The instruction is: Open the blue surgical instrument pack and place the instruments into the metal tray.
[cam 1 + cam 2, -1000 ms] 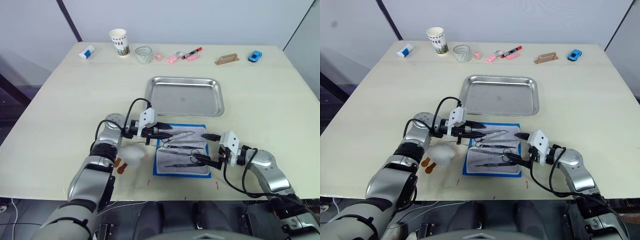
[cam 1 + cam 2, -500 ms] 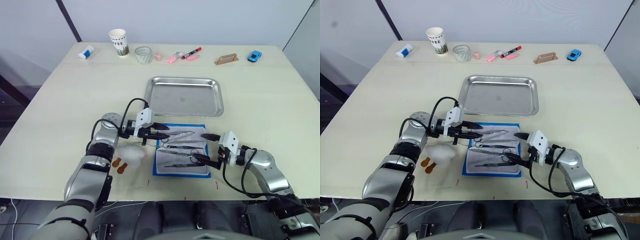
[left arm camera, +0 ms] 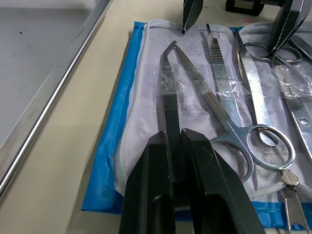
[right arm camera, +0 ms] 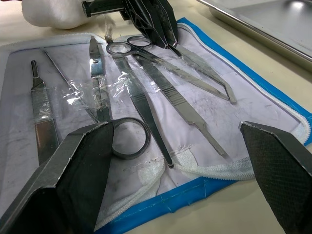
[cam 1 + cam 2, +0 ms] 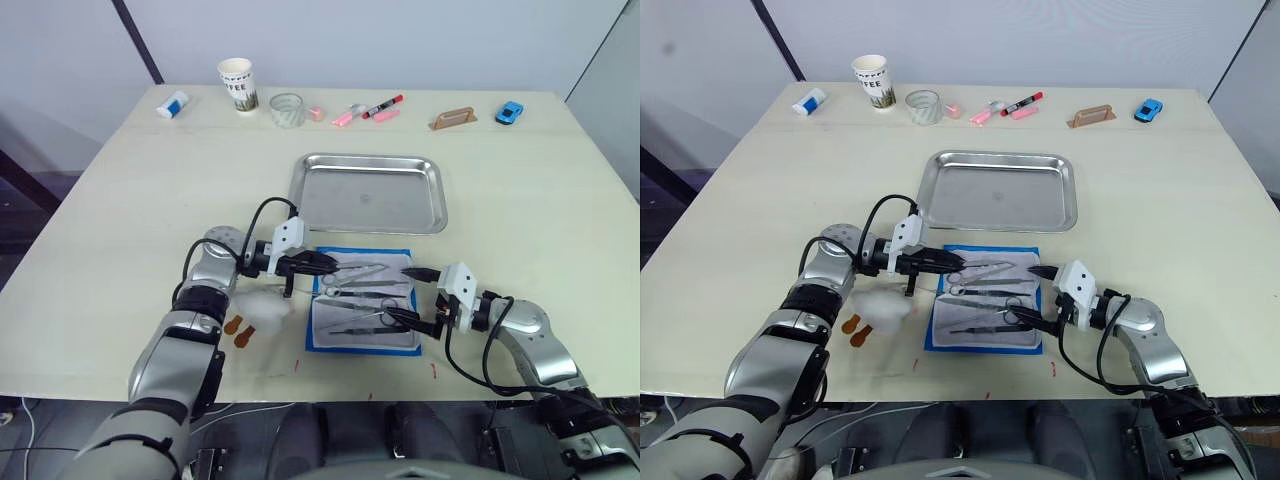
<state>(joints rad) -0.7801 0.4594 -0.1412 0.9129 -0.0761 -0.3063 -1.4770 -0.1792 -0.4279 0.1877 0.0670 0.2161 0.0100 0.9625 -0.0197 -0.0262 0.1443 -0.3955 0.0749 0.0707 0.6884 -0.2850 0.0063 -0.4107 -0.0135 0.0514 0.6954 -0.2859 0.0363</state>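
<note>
Several instruments (image 5: 362, 295) lie in a row on the pale lining of the blue surgical instrument pack (image 5: 364, 300), which is unfolded flat on the tabletop (image 5: 120, 220) just in front of the metal tray (image 5: 370, 192), so they are free to lift. At the pack's left edge, the left gripper (image 3: 176, 146) is closed narrowly on the handle end of a bent forceps (image 3: 169, 85), probably to carry it to the bare tray. At the right edge, the right gripper (image 5: 410, 296) stands wide, fingers apart over the lining, holding nothing.
</note>
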